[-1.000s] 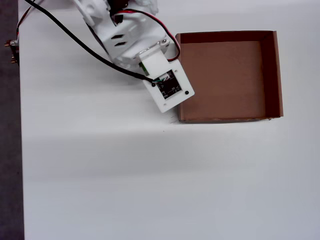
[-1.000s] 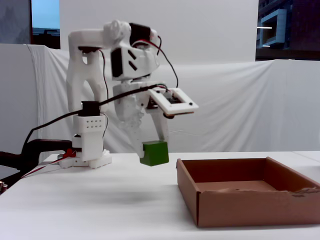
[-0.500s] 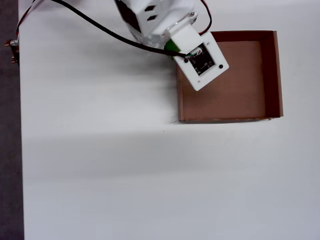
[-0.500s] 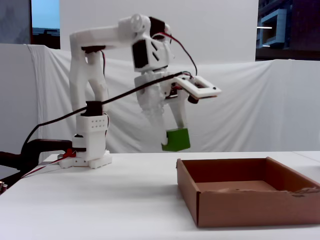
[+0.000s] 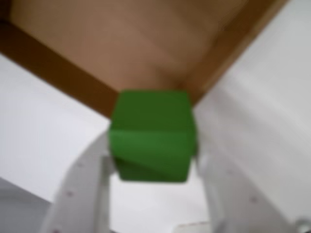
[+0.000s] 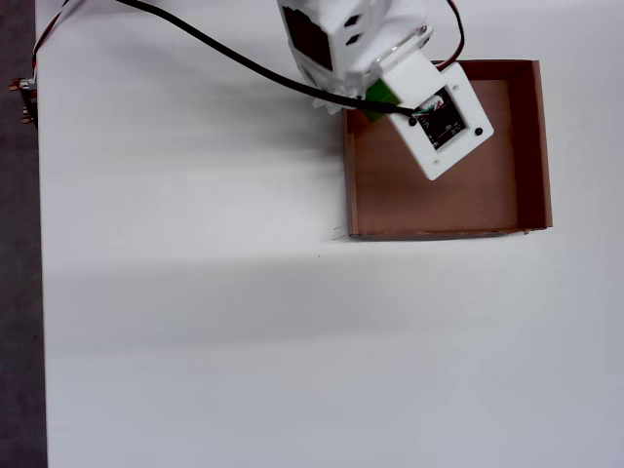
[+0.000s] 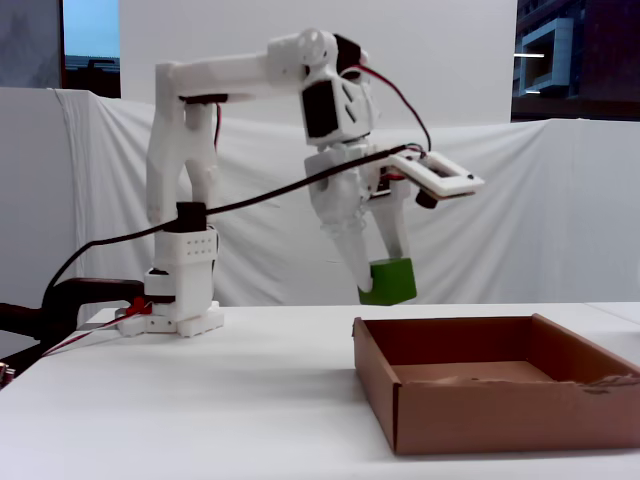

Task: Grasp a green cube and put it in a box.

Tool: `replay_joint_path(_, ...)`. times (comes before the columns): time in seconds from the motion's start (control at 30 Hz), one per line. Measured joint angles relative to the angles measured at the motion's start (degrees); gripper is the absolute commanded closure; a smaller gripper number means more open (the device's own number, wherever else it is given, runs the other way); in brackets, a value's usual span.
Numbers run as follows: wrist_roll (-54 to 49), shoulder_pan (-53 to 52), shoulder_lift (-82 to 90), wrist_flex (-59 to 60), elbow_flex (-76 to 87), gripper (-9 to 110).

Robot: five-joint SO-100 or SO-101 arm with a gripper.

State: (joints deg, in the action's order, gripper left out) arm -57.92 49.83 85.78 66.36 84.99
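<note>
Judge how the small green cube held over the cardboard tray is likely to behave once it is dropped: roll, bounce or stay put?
The small solid green cube has flat square faces, so it probably won't roll far. It holds its shape between the white fingers, suggesting it is stiff. Released above the shallow brown cardboard box, it may tumble once, but the walls should likely contain it.

The arm is carrying the block over to the box.
The gripper [image 7: 382, 284] is moving right and higher than before, bringing the green cube [image 7: 387, 281] from beside the box [image 7: 500, 410] to above its near corner.
</note>
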Motion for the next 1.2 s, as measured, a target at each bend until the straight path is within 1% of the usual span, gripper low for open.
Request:
replay_joint_path(0.5, 0.0, 0.0, -9.9, 0.0, -7.9, 86)
replay_joint_path(1.2, 0.0, 3.4, -23.1, 0.0, -14.1, 86)
